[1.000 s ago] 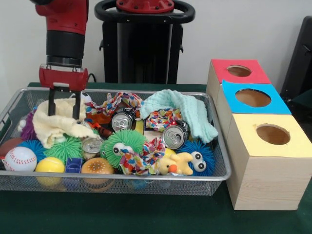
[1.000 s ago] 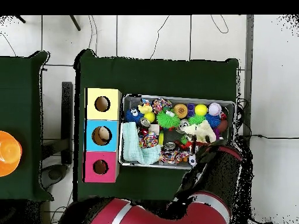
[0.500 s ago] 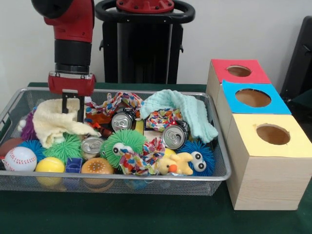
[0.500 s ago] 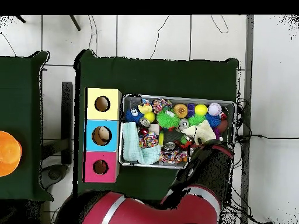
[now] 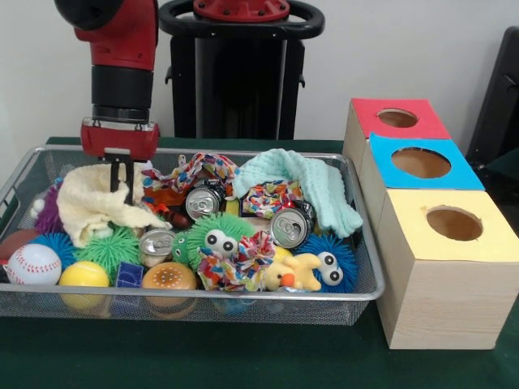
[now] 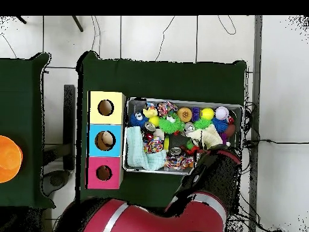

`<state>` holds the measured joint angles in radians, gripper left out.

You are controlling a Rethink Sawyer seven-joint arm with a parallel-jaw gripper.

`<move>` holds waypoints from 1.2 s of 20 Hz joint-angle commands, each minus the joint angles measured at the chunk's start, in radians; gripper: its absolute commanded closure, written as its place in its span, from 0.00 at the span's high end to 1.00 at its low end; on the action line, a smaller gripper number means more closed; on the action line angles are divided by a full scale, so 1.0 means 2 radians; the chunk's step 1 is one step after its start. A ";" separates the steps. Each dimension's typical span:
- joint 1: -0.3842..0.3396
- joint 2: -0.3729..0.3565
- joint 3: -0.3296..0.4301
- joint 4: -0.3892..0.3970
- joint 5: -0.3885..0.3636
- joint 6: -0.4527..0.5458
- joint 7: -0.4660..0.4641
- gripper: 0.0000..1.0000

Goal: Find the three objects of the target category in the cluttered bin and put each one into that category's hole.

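Nearest the front-view camera, the bin point(image 5: 357, 293) shows its front wire wall, through which the lower parts of a baseball point(image 5: 32, 264), a yellow ball point(image 5: 83, 275), a small blue block point(image 5: 126, 275) and a burger-shaped toy point(image 5: 168, 277) are only partly legible. Behind these lie a green spiky toy with eyes point(image 5: 215, 237), a patterned cloth point(image 5: 235, 259), a yellow duck point(image 5: 292, 272), a blue spiky toy point(image 5: 328, 261) and three cans point(image 5: 156, 243), point(image 5: 290, 226), point(image 5: 203, 201), each partly buried. A mint cloth point(image 5: 304, 185) drapes over the far right corner. At far left, the gripper point(image 5: 122, 190) hangs from the red arm point(image 5: 122, 49); its two dark fingers point(image 5: 128, 180) stand close together, pinching a fold of the cream cloth point(image 5: 93, 207). In the overhead view the arm covers the gripper entirely. Right of the bin, farthest of three boxes, the hole point(image 5: 397, 117) sits in the red top, its interior dark.
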<state>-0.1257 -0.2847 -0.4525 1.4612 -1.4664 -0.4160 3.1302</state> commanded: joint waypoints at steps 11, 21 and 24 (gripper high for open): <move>0.075 -0.061 0.061 0.035 -0.007 -0.020 0.097 0.00; 0.122 -0.109 0.068 0.066 -0.002 0.011 0.185 0.00; 0.140 -0.123 0.069 0.073 -0.014 0.023 0.229 0.00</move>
<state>0.1173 -0.4731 -0.4531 1.5049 -1.4952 -0.4164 3.1550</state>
